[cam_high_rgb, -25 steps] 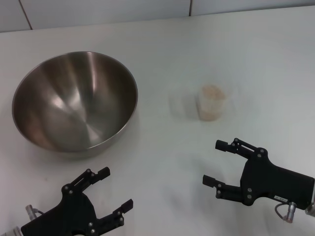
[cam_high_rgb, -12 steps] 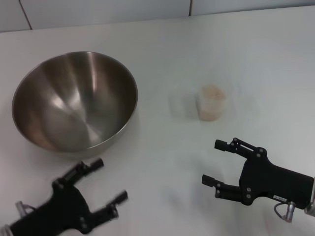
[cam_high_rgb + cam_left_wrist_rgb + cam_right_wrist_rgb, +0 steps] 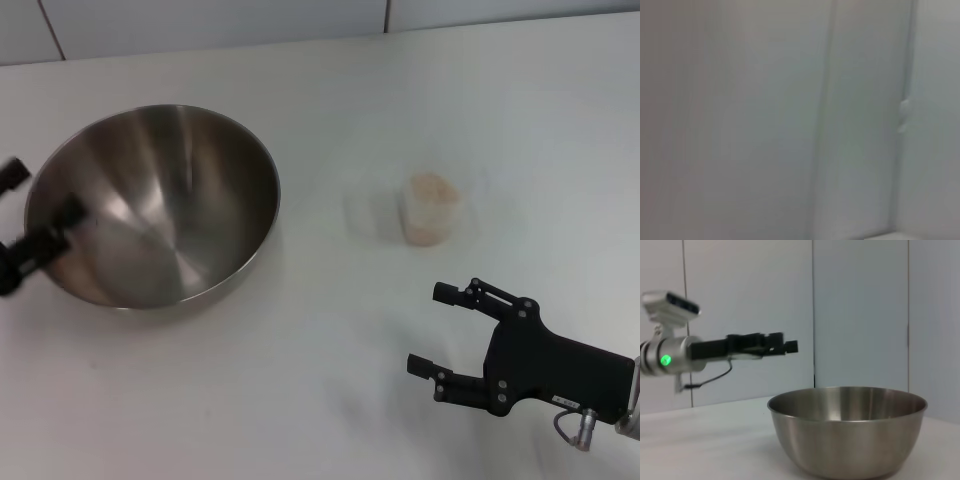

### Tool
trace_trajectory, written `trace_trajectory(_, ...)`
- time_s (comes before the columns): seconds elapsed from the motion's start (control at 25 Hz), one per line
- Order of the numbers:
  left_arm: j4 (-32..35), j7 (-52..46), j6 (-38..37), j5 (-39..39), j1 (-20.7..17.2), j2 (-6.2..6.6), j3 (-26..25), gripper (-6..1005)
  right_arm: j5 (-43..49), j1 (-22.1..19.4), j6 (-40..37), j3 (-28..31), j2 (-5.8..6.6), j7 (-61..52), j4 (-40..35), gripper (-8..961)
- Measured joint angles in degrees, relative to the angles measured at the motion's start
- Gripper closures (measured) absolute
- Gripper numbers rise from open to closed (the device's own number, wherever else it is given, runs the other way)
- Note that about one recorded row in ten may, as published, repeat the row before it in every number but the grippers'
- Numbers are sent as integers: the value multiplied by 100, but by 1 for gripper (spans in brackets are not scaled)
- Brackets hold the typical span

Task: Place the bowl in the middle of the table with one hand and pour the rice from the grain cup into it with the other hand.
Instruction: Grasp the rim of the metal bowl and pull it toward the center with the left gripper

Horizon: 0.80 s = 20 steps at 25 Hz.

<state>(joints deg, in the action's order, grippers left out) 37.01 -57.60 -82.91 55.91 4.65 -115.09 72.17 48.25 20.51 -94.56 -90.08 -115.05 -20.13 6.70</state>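
Now left tool (image 3: 22, 215) raised at bowl's (image 3: 160, 200) far-left rim, fingers apart, apparently not touching. Right tool (image 3: 440, 330) parked open on counter (image 3: 330, 90) near cup (image 3: 432, 208).

Obscured, cropped and blurred items

The black two-finger left gripper (image 3: 30, 215) is motion-blurred and cut off by the head view's left edge, arm out of sight; it overlaps the rim of the large round stainless-steel bowl (image 3: 160, 205), contact cannot be judged. The left wrist view is a blur of pale wall panels, showing no fingers. In the right wrist view the bowl's base is cropped and the left gripper (image 3: 782, 345) is seen side-on, finger gap unreadable. The off-white rice (image 3: 432, 187) in the small clear plastic cup (image 3: 430, 212): single grains too small to resolve. The right arm runs off the lower right corner.
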Motion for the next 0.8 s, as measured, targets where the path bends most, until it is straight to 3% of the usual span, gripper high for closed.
trace_trajectory(0.08,1023,-801,765,484,-234,-33,-128,139,0,3,0,-1,-1,0,-12,120)
trace_trajectory(0.12,1023,-801,765,484,-234,-33,-128,139,0,8,0,-1,0,-8,-26,121)
trace_trajectory(0.16,2187,-2185,1599,1490,-324,-40,-257,139,0,8,0,-1,0,-8,-26,121)
trace_trajectory(0.24,2552,-2990,1772,2082,-205,-14,-434,139,0,12,0,0,0,-12,-35,122)
trace_trajectory(0.44,2677,-4508,1593,3710,425,-40,-1223,139,0,24,-16,-1,0,-17,-46,121)
trace_trajectory(0.6,2683,-5274,1480,4839,860,-69,-1381,140,0,21,-23,0,0,-22,-47,121)
trace_trajectory(0.8,2877,-5658,1567,5905,1133,-271,-1543,140,0,15,-37,0,0,-10,-46,121)
